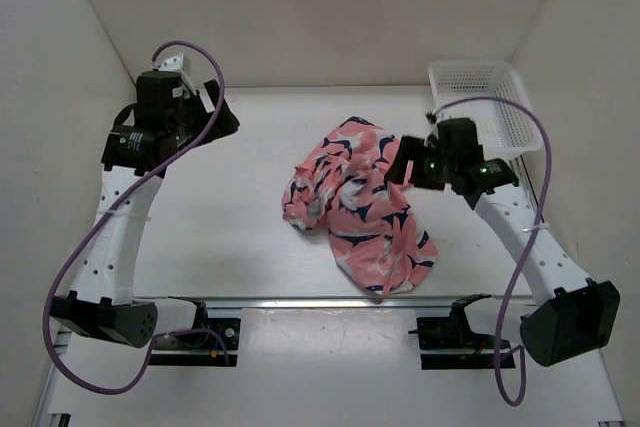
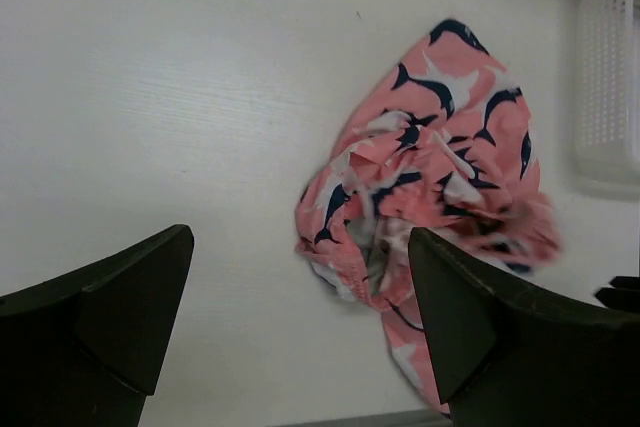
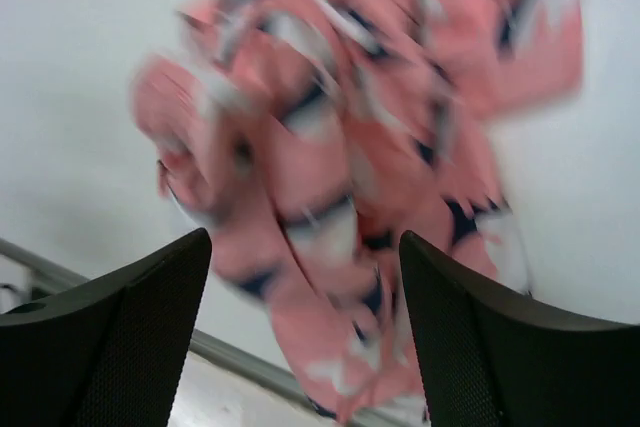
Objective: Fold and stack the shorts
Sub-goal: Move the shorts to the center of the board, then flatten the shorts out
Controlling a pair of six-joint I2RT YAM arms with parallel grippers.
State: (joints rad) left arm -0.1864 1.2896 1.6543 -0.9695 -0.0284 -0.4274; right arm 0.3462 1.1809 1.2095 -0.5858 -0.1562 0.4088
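The coral-pink shorts [image 1: 360,207] with navy-and-white shark shapes lie crumpled in a heap at the table's middle. They also show in the left wrist view [image 2: 440,177] and, blurred, in the right wrist view [image 3: 350,167]. My right gripper [image 1: 400,169] is open and empty, just above the heap's right edge; its black fingers [image 3: 480,337] frame the cloth. My left gripper [image 1: 228,119] is open and empty, raised at the far left, well apart from the shorts; its fingers [image 2: 480,327] show dark at the bottom of its view.
A white plastic mesh basket [image 1: 485,107] stands at the back right corner, also in the left wrist view [image 2: 610,77]. White walls close in the table on three sides. A metal rail [image 1: 320,305] runs along the near edge.
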